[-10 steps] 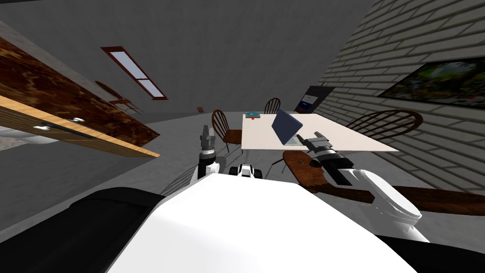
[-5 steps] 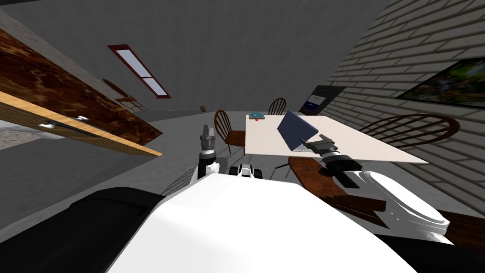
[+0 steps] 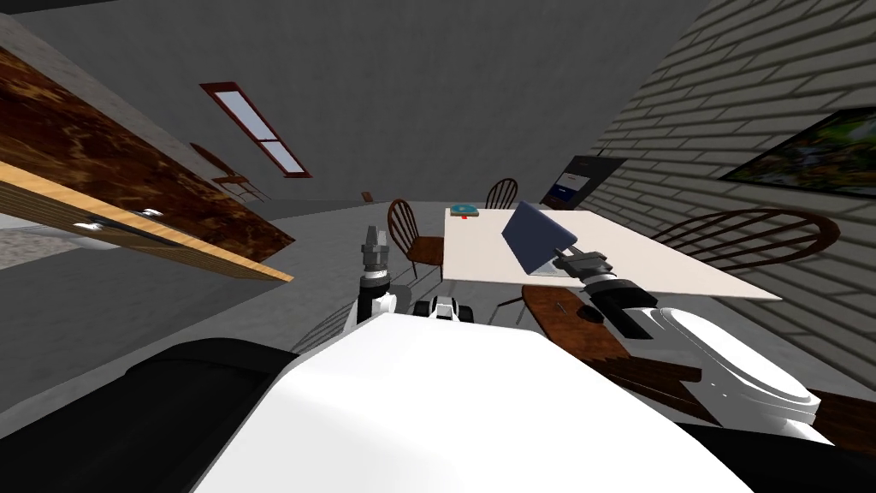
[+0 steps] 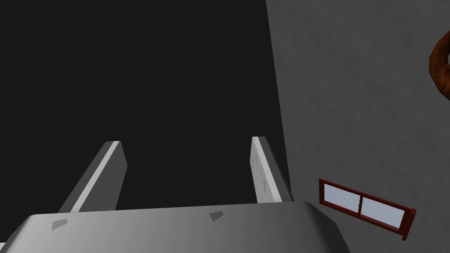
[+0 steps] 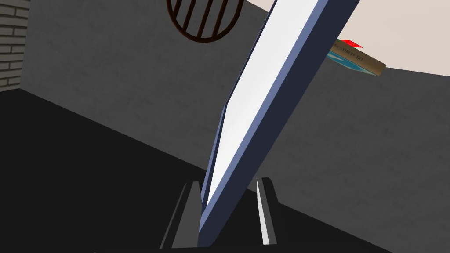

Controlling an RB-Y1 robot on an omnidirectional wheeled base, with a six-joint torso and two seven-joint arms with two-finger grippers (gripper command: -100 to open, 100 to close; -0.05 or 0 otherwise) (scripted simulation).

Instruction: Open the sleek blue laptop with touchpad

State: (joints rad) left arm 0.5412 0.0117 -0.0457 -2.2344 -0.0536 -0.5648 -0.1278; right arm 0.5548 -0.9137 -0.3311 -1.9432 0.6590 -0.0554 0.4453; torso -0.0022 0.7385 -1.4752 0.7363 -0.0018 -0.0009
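**A:** What are the right jaws doing?

**B:** They are clenching the lid (image 5: pixel 263 110). Its free edge is sitting between the two fingers (image 5: pixel 263 211), deep toward the dark body, and the fingers are pressing its faces.

**A:** And where is the laptop (image 3: pixel 535 235)?

**B:** It is standing at the near edge of the bench (image 3: pixel 650 248), toward the left side, with the lid raised and leaning to the right, over its base. So I am judging the opening as well under way.

**A:** What is worrying you?

**B:** The grip, first. Thin blades are holding a smooth slab by its edge. If the wrist is not turning with the hinge's arc, the lid is likely sliding out of them, or twisting between them.

**A:** Anything beyond the grip?

**B:** A pull aimed up or toward me instead of around the hinge risks lifting the whole laptop or dragging it off the near edge. Pushing past the hinge's limit risks tipping it backward.

**A:** Is anything nearby in danger?

**B:** The book (image 3: pixel 464 209) is lying at the far end, well apart. The near chair (image 3: pixel 565 321) is sitting right under the right forearm, so a dropping elbow could be bumping it.

**A:** And the left jaws?

**B:** They are released, fingers (image 4: pixel 112 175) spread, pointing up, left of the bench and well clear.
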